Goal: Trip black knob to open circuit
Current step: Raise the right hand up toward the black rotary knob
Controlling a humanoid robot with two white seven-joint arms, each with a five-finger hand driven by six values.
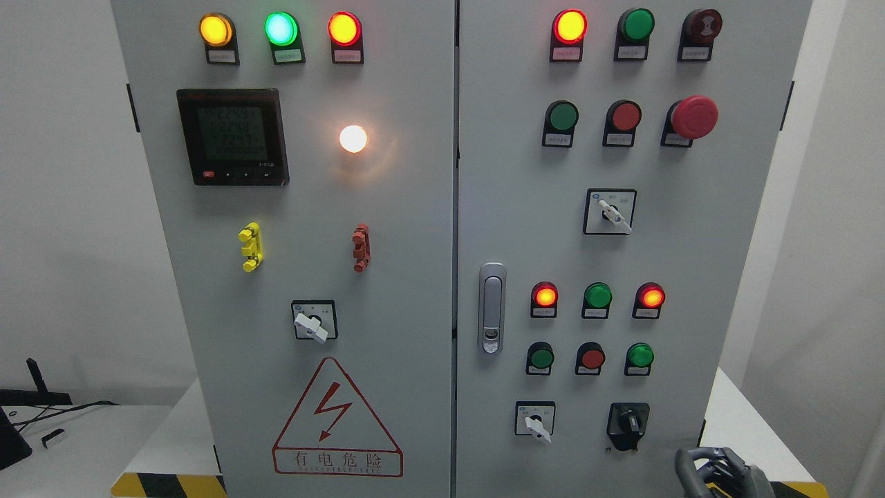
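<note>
The black knob (628, 420) sits on a black plate at the lower right of the grey cabinet's right door (664, 242), its handle pointing roughly upward. My right hand (719, 472) shows only as curled grey fingers at the bottom edge, below and to the right of the knob, apart from it and holding nothing. The left hand is out of view.
White rotary selectors (536, 423) (611, 213) (312, 324), lit indicator lamps (570, 26), push buttons (592, 358), a red emergency stop (693, 116), a door latch (491, 307), a meter display (232, 135) and a warning triangle (336, 418) fill the panel. A table with cables (62, 415) is at left.
</note>
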